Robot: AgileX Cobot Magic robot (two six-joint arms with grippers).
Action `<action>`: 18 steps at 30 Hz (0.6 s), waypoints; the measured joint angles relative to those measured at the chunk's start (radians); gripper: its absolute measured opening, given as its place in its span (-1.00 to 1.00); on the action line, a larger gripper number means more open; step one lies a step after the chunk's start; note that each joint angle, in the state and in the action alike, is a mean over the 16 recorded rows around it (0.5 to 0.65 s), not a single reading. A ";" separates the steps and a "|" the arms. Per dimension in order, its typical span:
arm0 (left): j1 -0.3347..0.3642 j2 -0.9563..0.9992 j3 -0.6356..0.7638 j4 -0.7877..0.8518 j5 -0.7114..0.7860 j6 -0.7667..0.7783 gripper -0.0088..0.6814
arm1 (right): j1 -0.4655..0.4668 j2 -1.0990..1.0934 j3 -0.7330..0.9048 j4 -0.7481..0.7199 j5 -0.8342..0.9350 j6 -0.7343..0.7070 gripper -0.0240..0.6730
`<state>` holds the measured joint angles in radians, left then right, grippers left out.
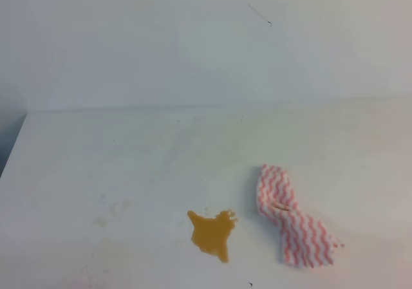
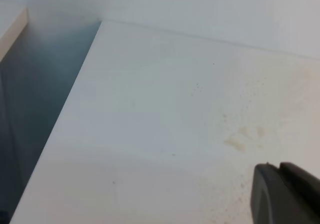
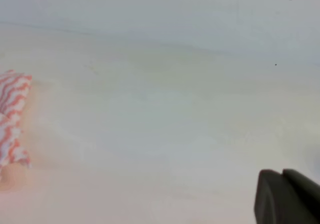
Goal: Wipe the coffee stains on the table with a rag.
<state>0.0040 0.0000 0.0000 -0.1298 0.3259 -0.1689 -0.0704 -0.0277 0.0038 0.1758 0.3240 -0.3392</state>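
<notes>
Nearest the camera in the high view, the orange-brown, ragged-edged coffee stains (image 1: 212,233) pool on the front of the broad white matte table (image 1: 116,154), unwiped. Just to their right, apart from them, lies the twisted pink-and-white zigzag rag (image 1: 293,218), loose. Neither arm appears there; each wrist view shows only a dark fingertip pair: the right gripper (image 3: 286,198) pressed together, the left gripper (image 2: 284,193) impossible to judge. Likely hazards: closed jaws shoving the rag aside, or a thin pinch dragging liquid outward. Farther back, bare tabletop meets the pale wall.
</notes>
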 joint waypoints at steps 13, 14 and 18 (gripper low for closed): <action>0.000 0.000 0.000 0.000 0.000 -0.001 -0.98 | 0.000 0.002 0.000 0.000 0.000 0.000 -0.94; 0.000 0.000 0.000 0.000 0.000 -0.001 -0.98 | 0.000 0.002 0.002 0.000 0.000 0.000 -0.94; 0.000 0.000 0.000 0.000 0.000 -0.002 -0.98 | 0.000 0.002 0.002 0.000 0.000 0.000 -0.94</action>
<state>0.0040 0.0000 0.0000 -0.1298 0.3259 -0.1706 -0.0704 -0.0261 0.0057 0.1762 0.3238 -0.3390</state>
